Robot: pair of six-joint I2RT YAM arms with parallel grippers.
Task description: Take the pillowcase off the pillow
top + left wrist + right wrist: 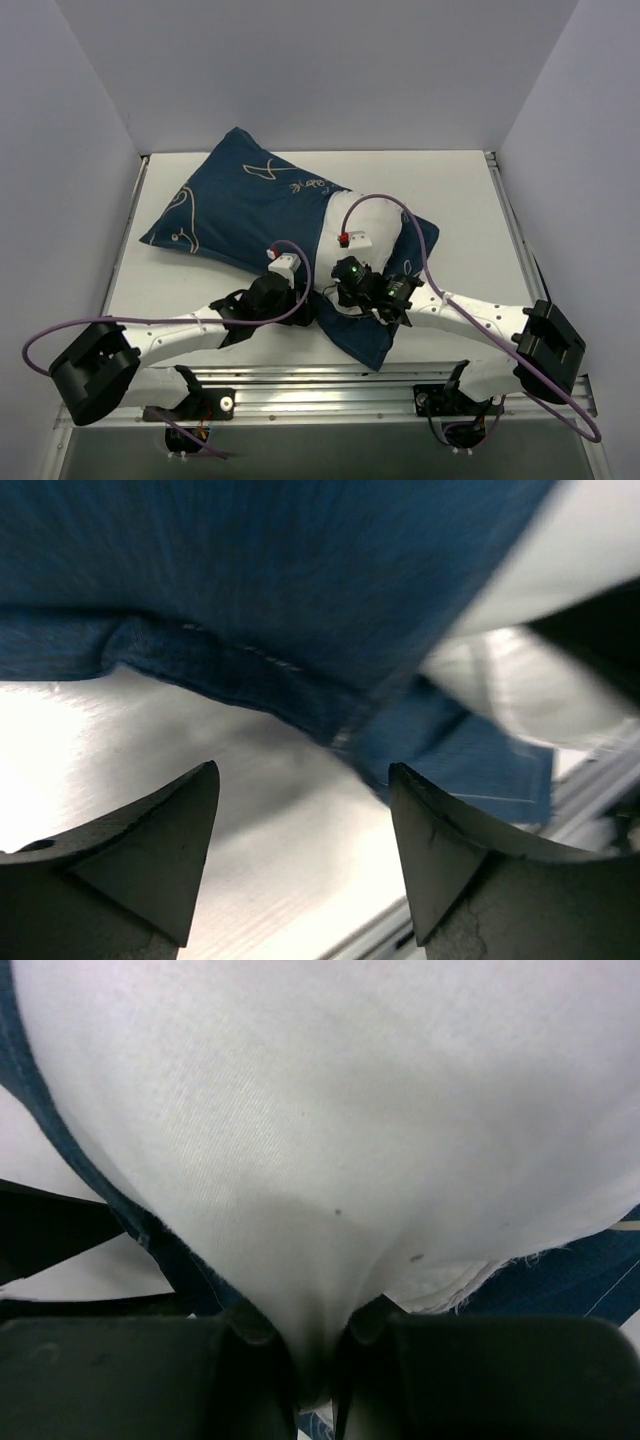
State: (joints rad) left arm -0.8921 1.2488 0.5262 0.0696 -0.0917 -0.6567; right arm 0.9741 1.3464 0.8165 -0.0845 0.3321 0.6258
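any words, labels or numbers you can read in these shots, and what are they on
Nothing can be read for certain.
The script lettering in white on the pillowcase: too small and loopy to read in the top view.
The pillow: no print shows on it.
Both wrist views: only plain fabric, no text.

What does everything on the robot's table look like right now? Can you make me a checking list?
Surface: white table under the bedding.
Job's things: pillow partly out of the navy pillowcase.
Clutter: nothing seen.
Grippers: left gripper, jaws open by the pillowcase hem; right gripper, jaws shut on the pillow.
Cables: purple cables loop from both arms, one over the pillow.
Surroundings: plain white walls.
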